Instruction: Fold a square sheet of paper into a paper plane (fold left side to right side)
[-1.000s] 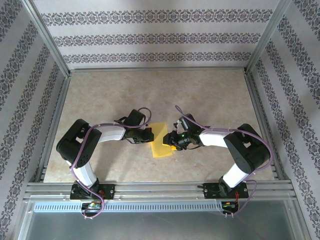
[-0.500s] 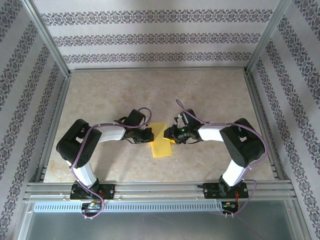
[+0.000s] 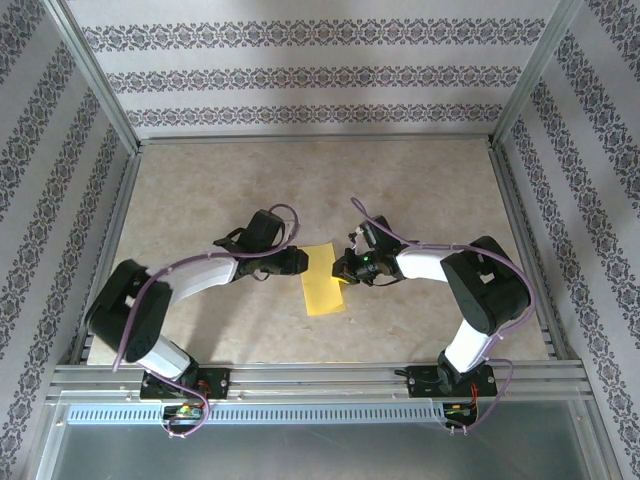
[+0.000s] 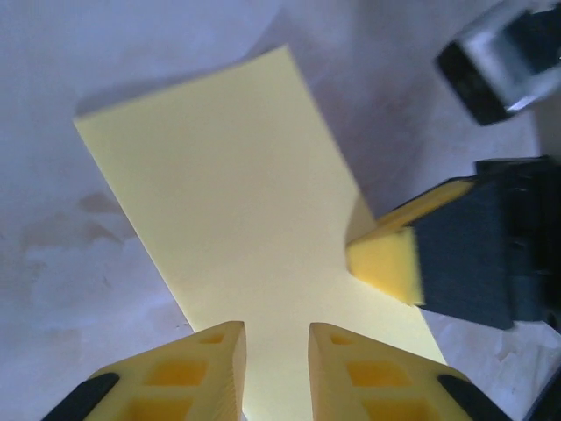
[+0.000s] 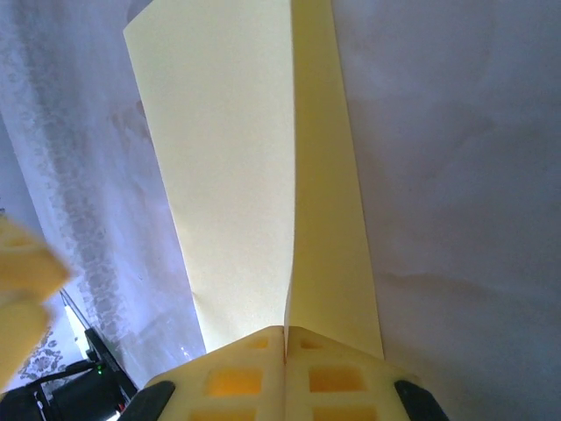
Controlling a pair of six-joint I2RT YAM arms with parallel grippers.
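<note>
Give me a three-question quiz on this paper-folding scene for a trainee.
1. True or false: the left end effector shows a gap between its fingers.
2. The yellow paper is: A) a flat unfolded square; B) a narrow rectangle lying between the two arms; C) a crumpled ball.
3. Fill in: the right end effector, at the paper's edge, is ___ (open or shut).

Key: 1 true; 2 B; 3 shut.
</note>
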